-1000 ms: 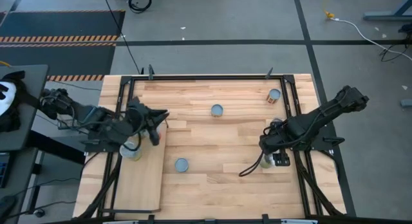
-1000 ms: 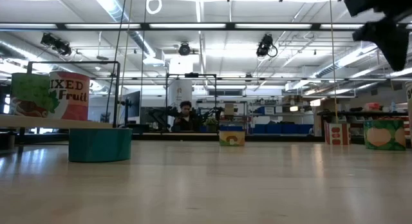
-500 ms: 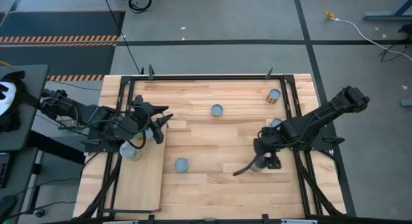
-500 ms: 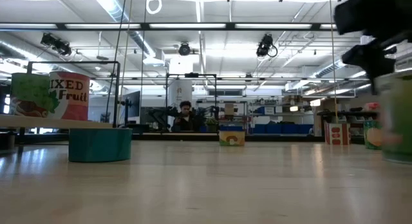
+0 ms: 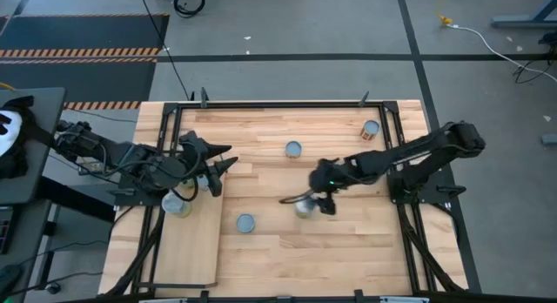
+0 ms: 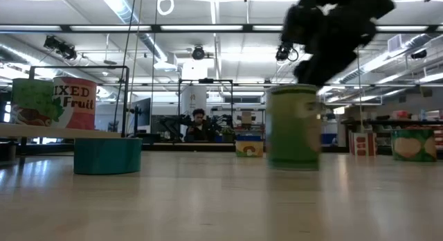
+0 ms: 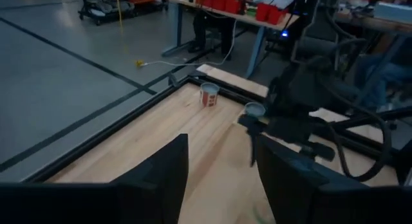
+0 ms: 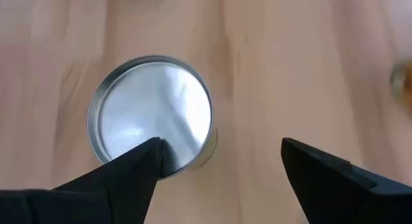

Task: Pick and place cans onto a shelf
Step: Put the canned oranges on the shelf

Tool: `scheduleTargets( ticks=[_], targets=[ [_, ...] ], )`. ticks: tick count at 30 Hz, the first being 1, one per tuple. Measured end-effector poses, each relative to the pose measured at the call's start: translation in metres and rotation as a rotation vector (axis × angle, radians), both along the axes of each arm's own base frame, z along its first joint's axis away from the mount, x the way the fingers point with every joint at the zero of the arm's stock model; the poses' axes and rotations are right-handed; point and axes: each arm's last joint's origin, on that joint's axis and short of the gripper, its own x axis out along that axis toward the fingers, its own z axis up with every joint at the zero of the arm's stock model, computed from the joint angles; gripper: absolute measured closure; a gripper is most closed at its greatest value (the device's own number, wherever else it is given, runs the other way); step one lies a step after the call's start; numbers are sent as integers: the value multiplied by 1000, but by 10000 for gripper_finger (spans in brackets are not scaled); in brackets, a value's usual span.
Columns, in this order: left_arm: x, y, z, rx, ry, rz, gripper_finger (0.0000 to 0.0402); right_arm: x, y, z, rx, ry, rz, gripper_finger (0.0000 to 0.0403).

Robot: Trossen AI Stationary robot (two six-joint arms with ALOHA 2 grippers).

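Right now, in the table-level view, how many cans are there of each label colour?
Green-label cans: 3
Red-label cans: 2
Teal can: 1
Yellowish can: 1
Total: 7

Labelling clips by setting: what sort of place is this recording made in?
Probably a big robotics lab or workshop hall: ceiling strip lights over workbenches, a concrete floor with hazard-striped matting, and a black-framed plank table.
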Motion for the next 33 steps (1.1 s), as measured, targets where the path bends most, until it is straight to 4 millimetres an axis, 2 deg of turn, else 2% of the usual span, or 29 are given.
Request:
scheduleTargets(
  ticks=[5,9,14,18,22,28,33],
  targets=[
    [13,-6,-9,-14,37,-31,185,28,-10,18,-74,-62,-17,76],
    [32,-10,-23,-26,101,-86,138,31,-12,59,-87,-114,-3,76],
    [67,8,-45,-83,215,-179,89,-2,-17,99,-171,-19,-62,76],
    [98,28,-65,-91,269,-267,83,-40,-22,131,-225,-12,-142,76],
    [125,33,-90,-35,337,-330,83,-76,-26,154,-180,-94,-256,76],
    [147,32,-132,-11,486,-353,83,-108,-26,171,-63,-214,-404,76],
    [160,22,-159,8,553,-383,83,-112,-24,171,-53,-216,-394,76]
  ],
)
